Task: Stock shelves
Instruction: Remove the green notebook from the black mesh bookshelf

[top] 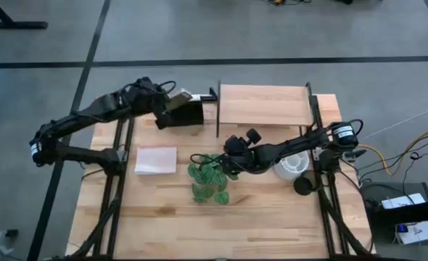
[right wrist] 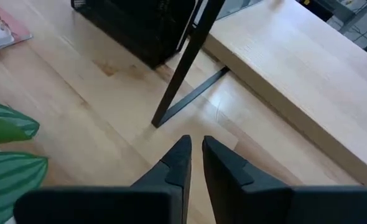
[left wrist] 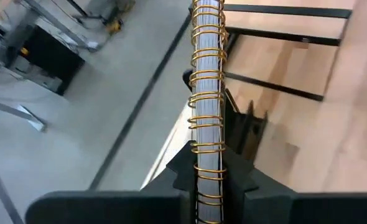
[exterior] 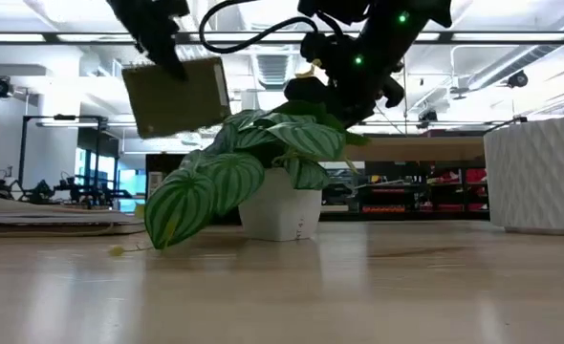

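A brown-covered notebook (exterior: pixel 177 96) with a gold spiral binding hangs in the air at the table's far left, with my left gripper (top: pixel 163 109) shut on it. It is just above the small dark slatted rack (top: pixel 188 112). The shelves (top: pixel 265 105), a pale board in a thin black frame, stand at the far middle. My right gripper (right wrist: pixel 196 152) hovers over bare table in front of the shelves. Its fingers are drawn together to a narrow slit and hold nothing. A potted plant (exterior: pixel 272 182) with striped green leaves stands just below and nearer than the right gripper. My left gripper pinches the notebook at its spiral-bound edge (left wrist: pixel 207 155), one finger on each cover, with the gold coil running out forward between them. In the low view the fingers (exterior: pixel 158 43) come from above near the middle of the notebook's upper edge. The notebook hangs below them, slightly tilted and clear of the table.
A pink notebook (top: pixel 156 159) lies flat on the table's left half. A white ribbed pot (top: pixel 292 165) and a small black round object (top: pixel 303 185) sit at the right, under my right arm. The near half of the table has free room.
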{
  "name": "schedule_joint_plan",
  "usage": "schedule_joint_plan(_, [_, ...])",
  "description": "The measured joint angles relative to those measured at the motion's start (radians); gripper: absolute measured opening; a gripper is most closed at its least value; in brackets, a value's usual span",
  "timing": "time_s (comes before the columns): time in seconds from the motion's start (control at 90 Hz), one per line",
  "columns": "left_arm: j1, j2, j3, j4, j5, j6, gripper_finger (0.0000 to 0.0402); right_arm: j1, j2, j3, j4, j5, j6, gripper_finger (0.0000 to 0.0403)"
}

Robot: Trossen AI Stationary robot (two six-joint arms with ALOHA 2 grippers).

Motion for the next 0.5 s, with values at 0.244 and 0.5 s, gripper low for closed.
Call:
schedule_joint_plan(0.244, [-0.011,-0.002,0.08,-0.251,0.399,-0.145,0.0017,-0.002,0.0,0.0,0.015,0.0,-0.032,0.0026])
schedule_joint_plan(0.5, [-0.067,-0.002,-0.019,-0.3,0.458,-0.172,0.0017,-0.008,0.0,0.0,0.071,0.001,-0.107,0.0027])
